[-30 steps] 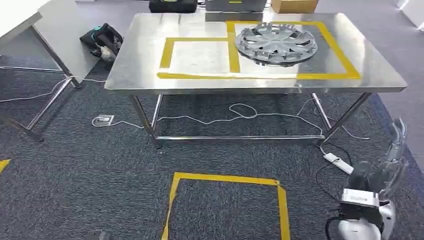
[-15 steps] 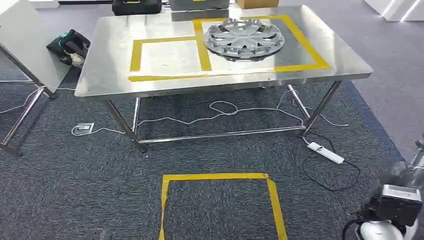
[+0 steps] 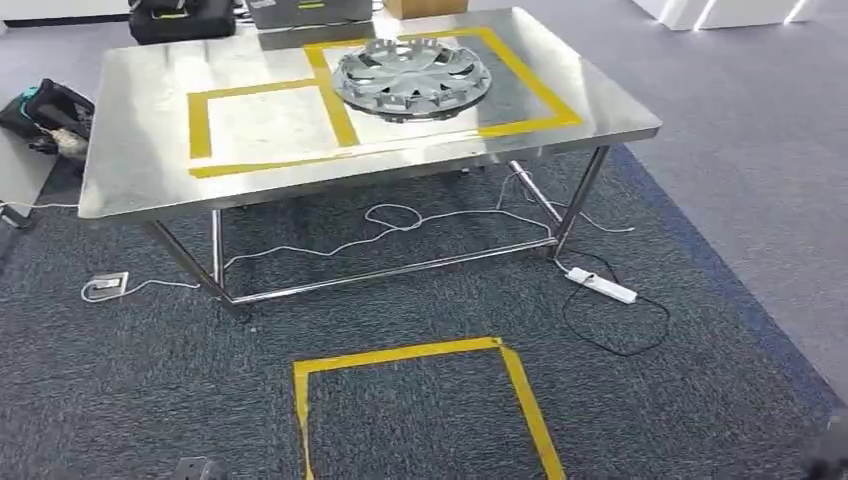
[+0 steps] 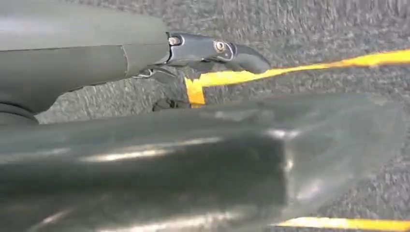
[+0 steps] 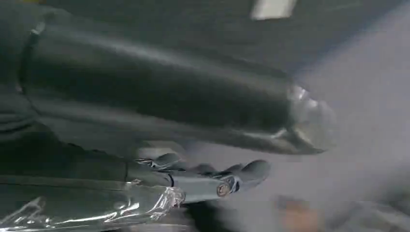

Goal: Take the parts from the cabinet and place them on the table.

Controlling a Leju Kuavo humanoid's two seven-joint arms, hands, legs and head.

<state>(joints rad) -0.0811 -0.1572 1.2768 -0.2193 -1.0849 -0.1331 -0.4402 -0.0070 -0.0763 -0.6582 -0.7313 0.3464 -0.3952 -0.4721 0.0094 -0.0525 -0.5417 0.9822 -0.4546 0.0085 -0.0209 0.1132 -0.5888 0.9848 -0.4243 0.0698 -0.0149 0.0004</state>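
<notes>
One part on table: wheel cover [image 3: 411, 77], silver, round, lying flat inside the larger yellow-taped rectangle [image 3: 520, 70] on the far right portion of the steel table [image 3: 130, 170]; no long axis to speak of.
Adjoining zone: smaller taped rectangle [image 3: 200, 125], beside the wheel cover and bare of parts.
Cabinet: source of further parts, location cannot be told from these views.
Key relation: table lies ahead and to the left of centre in the head view, well apart from both hands; judged, the next part lies away from the table, so neither arm can be called nearer to it.
Left hand [image 4: 212, 50]: hangs low over dark carpet [image 4: 314, 29], above a corner of floor tape [image 4: 196, 89]; dark fingers extended, nothing between them, judged empty and open.
Right hand [image 5: 217, 181]: hangs low, picture heavily blurred; fingers appear stretched out with nothing held, judged open, with some doubt.
Floor marking: yellow tape square [image 3: 420, 400] on the carpet in front of the table, cut off by the lower edge.
Clutter: power strip [image 3: 598, 285] and white cable [image 3: 400, 225] under and beside the table; black bag [image 3: 45, 115] at the left edge, partly cut off.
Hard to make out: clear film [image 5: 87, 210] near the right wrist; the surroundings in that view.
</notes>
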